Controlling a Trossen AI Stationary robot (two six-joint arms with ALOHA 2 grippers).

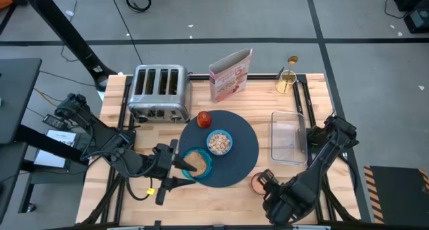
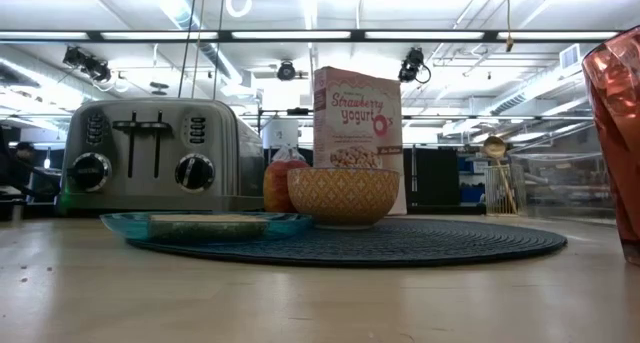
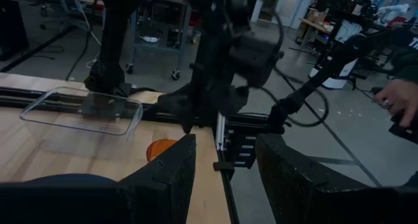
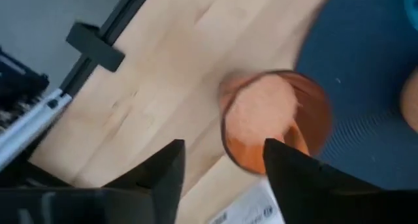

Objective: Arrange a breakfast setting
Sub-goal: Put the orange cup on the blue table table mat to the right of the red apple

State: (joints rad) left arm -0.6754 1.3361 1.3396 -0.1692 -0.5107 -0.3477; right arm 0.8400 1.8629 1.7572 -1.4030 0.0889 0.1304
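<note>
Seen from above, the mat [image 1: 231, 153] in the middle of the table carries bowl [image 1: 219, 142], red fruit [image 1: 204, 119] and toast [image 1: 195, 161] on its teal plate [image 1: 203, 169]; the gold spoon [image 1: 289, 68] waits at the far right corner. Level view: amber cup [image 2: 618, 133] stands off the mat. Wrist views: left gripper [image 3: 225, 168] open and empty; right gripper [image 4: 224, 160] open, clear of the cup.
</note>
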